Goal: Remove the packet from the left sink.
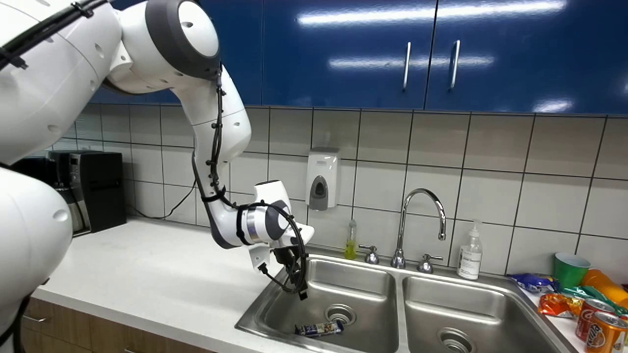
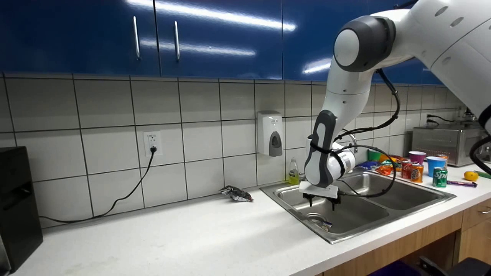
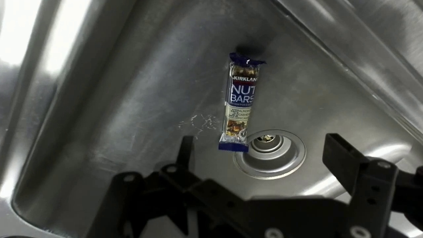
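The packet point(image 1: 319, 329) is a small oblong nut bar wrapper with dark blue ends. It lies flat on the floor of the left sink point(image 1: 365, 299), beside the drain. In an exterior view only a bit of the packet point(image 2: 326, 225) shows. In the wrist view the whole packet point(image 3: 240, 105) shows, its lower blue end at the drain's rim point(image 3: 299, 165). My gripper point(image 2: 322, 206) points down over the left sink, above the packet and apart from it. In the wrist view the gripper's fingers point(image 3: 259, 140) are wide apart with nothing between them.
The faucet point(image 1: 400, 235) and a soap bottle point(image 1: 351, 240) stand behind the basins. The right basin point(image 1: 461, 304) adjoins, with cans point(image 1: 607, 331) and snack packets beyond. A black-silver packet point(image 2: 236, 193) lies on the white counter point(image 2: 191, 234) by the wall.
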Controlling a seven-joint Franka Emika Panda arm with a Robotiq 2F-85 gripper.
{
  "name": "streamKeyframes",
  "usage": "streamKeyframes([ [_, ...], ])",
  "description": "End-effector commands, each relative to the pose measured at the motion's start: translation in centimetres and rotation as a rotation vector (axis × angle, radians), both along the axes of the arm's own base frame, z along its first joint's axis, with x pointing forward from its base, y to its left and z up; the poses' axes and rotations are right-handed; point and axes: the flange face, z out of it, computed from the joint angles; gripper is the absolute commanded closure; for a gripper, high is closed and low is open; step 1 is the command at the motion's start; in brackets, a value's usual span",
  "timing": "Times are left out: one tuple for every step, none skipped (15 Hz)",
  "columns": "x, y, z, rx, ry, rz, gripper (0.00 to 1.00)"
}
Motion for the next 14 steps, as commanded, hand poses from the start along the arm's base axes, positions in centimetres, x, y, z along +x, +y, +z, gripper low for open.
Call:
streamKeyframes([
  [1.4,-1.1,-0.9,-0.006,-0.018,-0.008,0.00],
  [1.5,-1.3,-1.2,-0.006,-0.018,-0.015,0.00],
  [1.7,-1.5,-1.5,-0.007,-0.018,-0.021,0.00],
  [1.8,-1.8,-1.8,-0.007,-0.016,-0.027,0.00],
  [1.8,-2.1,-2.2,-0.006,-0.014,-0.032,0.00],
  [1.8,-2.2,-2.4,-0.009,-0.007,-0.028,0.00],
  [1.3,-1.7,-2.1,-0.001,-0.003,-0.043,0.00],
  [1.2,-1.8,-2.4,0.000,0.000,-0.048,0.00],
  [1.2,-1.8,-2.6,0.001,0.002,-0.052,0.00],
  [1.2,-1.8,-2.6,0.002,0.002,-0.053,0.00],
  [1.2,-1.8,-2.6,0.002,0.002,-0.053,0.00],
  [1.2,-1.7,-2.6,0.002,0.002,-0.053,0.00],
  [1.2,-1.7,-2.6,0.002,0.002,-0.053,0.00],
  [1.2,-1.7,-2.6,0.002,0.002,-0.053,0.00],
])
